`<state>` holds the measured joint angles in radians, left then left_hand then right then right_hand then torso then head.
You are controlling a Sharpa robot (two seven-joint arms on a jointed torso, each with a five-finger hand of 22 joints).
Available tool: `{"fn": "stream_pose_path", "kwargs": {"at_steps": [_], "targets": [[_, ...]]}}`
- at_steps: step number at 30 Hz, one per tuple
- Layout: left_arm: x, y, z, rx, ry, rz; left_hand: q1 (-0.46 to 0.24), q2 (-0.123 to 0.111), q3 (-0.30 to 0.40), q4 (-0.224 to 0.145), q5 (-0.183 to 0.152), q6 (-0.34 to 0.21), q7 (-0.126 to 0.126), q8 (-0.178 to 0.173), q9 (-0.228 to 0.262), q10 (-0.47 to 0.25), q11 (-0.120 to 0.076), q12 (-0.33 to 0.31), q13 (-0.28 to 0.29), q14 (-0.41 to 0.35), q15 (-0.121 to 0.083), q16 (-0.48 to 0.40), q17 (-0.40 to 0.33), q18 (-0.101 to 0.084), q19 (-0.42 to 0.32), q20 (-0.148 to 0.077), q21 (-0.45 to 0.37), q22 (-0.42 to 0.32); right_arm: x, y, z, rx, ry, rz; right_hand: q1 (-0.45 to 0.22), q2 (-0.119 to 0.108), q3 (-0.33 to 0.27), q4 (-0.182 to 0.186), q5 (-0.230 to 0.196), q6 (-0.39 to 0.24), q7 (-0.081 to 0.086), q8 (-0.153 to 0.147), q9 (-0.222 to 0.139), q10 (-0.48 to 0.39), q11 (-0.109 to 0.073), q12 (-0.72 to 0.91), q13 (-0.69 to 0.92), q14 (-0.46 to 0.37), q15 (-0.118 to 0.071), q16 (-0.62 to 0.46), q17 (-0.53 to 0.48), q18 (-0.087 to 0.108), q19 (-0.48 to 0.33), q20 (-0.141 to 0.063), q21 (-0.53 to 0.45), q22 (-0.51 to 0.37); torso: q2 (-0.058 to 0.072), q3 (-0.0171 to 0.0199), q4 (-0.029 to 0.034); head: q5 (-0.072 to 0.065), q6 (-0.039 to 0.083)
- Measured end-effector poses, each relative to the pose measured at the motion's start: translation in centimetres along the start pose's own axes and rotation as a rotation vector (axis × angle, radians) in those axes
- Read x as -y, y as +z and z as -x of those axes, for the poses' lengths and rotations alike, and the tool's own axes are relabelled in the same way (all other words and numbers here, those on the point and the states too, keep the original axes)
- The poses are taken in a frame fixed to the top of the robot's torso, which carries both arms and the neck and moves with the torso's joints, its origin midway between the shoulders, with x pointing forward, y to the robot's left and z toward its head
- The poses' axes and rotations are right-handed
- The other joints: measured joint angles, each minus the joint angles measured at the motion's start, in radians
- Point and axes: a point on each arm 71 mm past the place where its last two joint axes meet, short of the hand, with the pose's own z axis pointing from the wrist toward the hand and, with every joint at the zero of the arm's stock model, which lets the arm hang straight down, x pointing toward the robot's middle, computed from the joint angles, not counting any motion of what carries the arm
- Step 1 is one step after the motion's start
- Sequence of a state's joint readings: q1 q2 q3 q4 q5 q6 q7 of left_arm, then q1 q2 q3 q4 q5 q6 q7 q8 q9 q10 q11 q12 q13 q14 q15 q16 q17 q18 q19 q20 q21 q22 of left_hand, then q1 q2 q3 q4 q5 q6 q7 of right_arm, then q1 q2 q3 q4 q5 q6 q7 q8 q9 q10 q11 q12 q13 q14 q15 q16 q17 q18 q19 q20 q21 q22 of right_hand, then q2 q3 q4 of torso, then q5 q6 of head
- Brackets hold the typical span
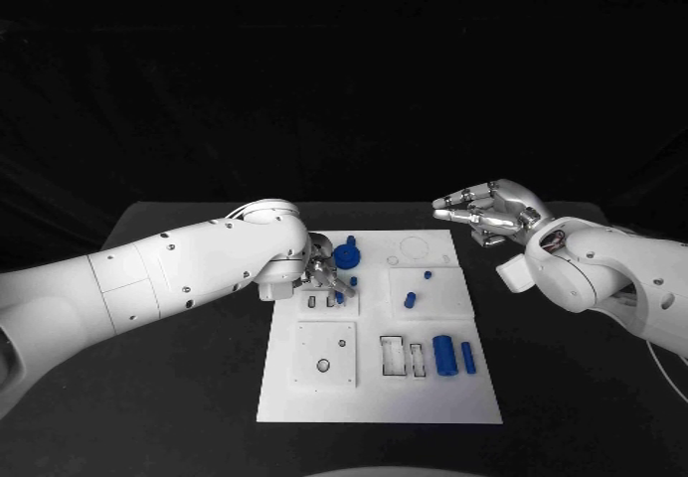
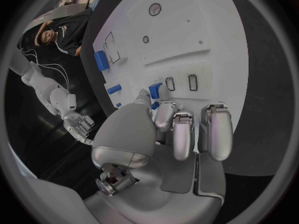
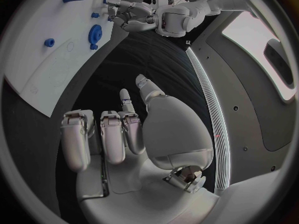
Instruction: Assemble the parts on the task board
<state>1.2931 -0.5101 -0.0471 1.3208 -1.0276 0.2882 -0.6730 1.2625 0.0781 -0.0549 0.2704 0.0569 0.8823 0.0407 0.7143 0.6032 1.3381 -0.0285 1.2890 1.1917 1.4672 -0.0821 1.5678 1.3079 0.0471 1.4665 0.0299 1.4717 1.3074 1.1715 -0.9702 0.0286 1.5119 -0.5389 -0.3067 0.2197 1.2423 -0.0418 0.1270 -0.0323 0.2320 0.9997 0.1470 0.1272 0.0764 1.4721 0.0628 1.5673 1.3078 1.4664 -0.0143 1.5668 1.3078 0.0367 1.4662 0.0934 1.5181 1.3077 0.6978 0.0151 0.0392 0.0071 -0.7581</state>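
Left hand (image 1: 318, 279): lowered onto the upper left area of the task board (image 1: 376, 402); fingers curled downward. A small blue part (image 2: 154, 90) sits at the fingertips (image 2: 164, 115) in the left wrist view; cannot tell whether it is held.
Task board: white plate, centre of the black table (image 1: 172, 397).
Gear part (image 1: 347, 257): blue, toothed, just beside the left hand, near the board's far edge.
Small peg (image 1: 411, 298): blue, in the board's upper right panel.
Cylinders (image 1: 453, 355): 2 blue pieces, side by side at the board's right edge.
Right hand (image 1: 492, 209): raised off the board's far right corner; fingers bent and closed together, holding nothing.
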Motion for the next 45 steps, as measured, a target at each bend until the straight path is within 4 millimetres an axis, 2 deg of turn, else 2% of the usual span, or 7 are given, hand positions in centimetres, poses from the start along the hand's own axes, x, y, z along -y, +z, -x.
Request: {"fn": "stream_pose_path", "kwargs": {"at_steps": [10, 14, 18, 19, 22, 26, 45], "targets": [[0.1, 0.0, 0.0, -0.002, -0.003, -0.002, 0.067, 0.008, 0.103, -0.023, 0.016, -0.016, -0.005, -0.02, 0.008, 0.002, -0.002, 0.0, 0.004, -0.002, -0.005, 0.0, 0.0, 0.0, 0.0, -0.007, 0.0, 0.0, 0.0, 0.0, 0.0, -0.003, -0.006, -0.003, 0.0, 0.0, -0.002, -0.002, 0.0, 0.0, 0.0, 0.0, 0.0, 0.0, 0.0, 0.0, 0.0, 0.0, 0.0, 0.0, 0.0, 0.0, 0.0, 0.0, 0.0, 0.0, 0.0, 0.0003, 0.0001, 0.0, -0.001], [0.1, -0.1, 0.1, -0.002, -0.006, -0.004, 0.106, -0.012, 0.205, -0.047, 0.094, -0.031, -0.002, -0.038, 0.008, 0.002, -0.002, -0.005, -0.001, 0.0, -0.007, 0.0, 0.0, 0.0, -0.003, -0.011, 0.0, 0.0, 0.1, 0.0, 0.0, -0.004, -0.007, -0.005, 0.0, 0.0, -0.002, -0.002, 0.0, 0.0, 0.0, 0.0, 0.0, 0.0, 0.0, 0.0, 0.0, 0.0, 0.0, 0.0, 0.0, 0.0, 0.0, 0.0, 0.0, 0.0, 0.0, 0.0004, 0.0, 0.001, -0.002], [0.1, -0.1, 0.1, -0.006, -0.014, -0.006, 0.134, -0.053, 0.287, 0.028, 0.185, -0.038, 0.005, -0.045, 0.024, 0.002, -0.002, -0.02, -0.01, 0.0, -0.007, 0.0, 0.0, 0.0, -0.003, -0.011, 0.0, 0.0, 0.2, 0.0, -0.1, -0.005, -0.007, -0.007, 0.004, 0.004, -0.002, -0.002, 0.0, 0.0, 0.0, 0.0, 0.0, 0.0, 0.0, 0.0, 0.0, 0.0, 0.0, 0.0, 0.0, 0.0, 0.0, 0.0, 0.0, 0.0, 0.0, 0.0004, 0.0001, 0.001, -0.003], [0.0, 0.0, 0.0, -0.008, -0.015, -0.006, 0.121, -0.09, 0.327, 0.062, 0.194, -0.037, 0.006, -0.045, 0.035, 0.002, -0.002, -0.025, -0.012, 0.0, -0.007, 0.0, 0.0, 0.0, -0.003, -0.011, 0.0, 0.0, 0.2, 0.0, -0.1, -0.005, -0.007, -0.008, 0.004, 0.004, -0.002, -0.002, 0.0, 0.0, 0.0, 0.0, 0.0, 0.0, 0.0, 0.0, 0.0, 0.0, 0.0, 0.0, 0.0, 0.0, 0.0, 0.0, 0.0, 0.0, 0.0, 0.0005, 0.0001, 0.0, -0.003], [0.0, 0.0, -0.1, -0.011, -0.023, -0.007, 0.079, -0.151, 0.442, 0.066, 0.198, -0.037, 0.006, -0.033, 0.053, 0.008, -0.007, -0.011, 0.008, 0.002, -0.009, 0.0, 0.0, 0.0, -0.003, -0.011, 0.004, 0.0, 0.2, 0.0, -0.1, -0.007, -0.007, -0.01, 0.004, 0.004, -0.002, -0.002, 0.0, 0.0, 0.0, 0.0, 0.0, 0.0, 0.0, 0.0, 0.0, 0.0, 0.0, 0.0, 0.0, 0.0, 0.0, 0.0, 0.0, 0.0, 0.0, 0.0006, 0.0004, 0.0, -0.004], [-0.2, -0.1, -0.1, -0.008, -0.037, -0.01, 0.043, -0.185, 0.513, 0.045, 0.198, -0.037, 0.006, -0.03, 0.071, 0.013, -0.005, -0.013, 0.002, 0.002, -0.009, 0.0, 0.0, 0.0, -0.003, -0.011, 0.004, 0.0, 0.3, 0.0, -0.1, -0.008, -0.007, -0.012, 0.004, 0.004, -0.002, -0.002, 0.0, 0.0, 0.0, 0.0, 0.0, 0.0, 0.0, 0.0, 0.0, 0.0, 0.0, 0.0, 0.0, 0.0, 0.0, 0.0, 0.0, 0.0, -0.001, 0.0009, 0.0004, 0.0, -0.004], [-1.8, -1.4, -1.2, 0.052, -0.156, -0.04, -0.028, -0.225, 0.591, -0.009, 0.212, -0.028, 0.007, -0.019, 0.099, 0.031, -0.005, -0.007, 0.022, 0.002, -0.009, 0.0, 0.0, 0.0, -0.003, -0.011, 0.013, 0.001, 0.5, -0.1, 0.0, -0.007, -0.008, -0.021, 0.004, 0.004, -0.002, -0.002, 0.0, 0.0, 0.0, 0.0, 0.0, 0.0, 0.0, 0.0, 0.0, 0.0, 0.0, 0.0, 0.0, 0.0, 0.0, 0.0, 0.0, 0.0, -0.001, 0.0019, 0.0022, 0.014, -0.01]]}}
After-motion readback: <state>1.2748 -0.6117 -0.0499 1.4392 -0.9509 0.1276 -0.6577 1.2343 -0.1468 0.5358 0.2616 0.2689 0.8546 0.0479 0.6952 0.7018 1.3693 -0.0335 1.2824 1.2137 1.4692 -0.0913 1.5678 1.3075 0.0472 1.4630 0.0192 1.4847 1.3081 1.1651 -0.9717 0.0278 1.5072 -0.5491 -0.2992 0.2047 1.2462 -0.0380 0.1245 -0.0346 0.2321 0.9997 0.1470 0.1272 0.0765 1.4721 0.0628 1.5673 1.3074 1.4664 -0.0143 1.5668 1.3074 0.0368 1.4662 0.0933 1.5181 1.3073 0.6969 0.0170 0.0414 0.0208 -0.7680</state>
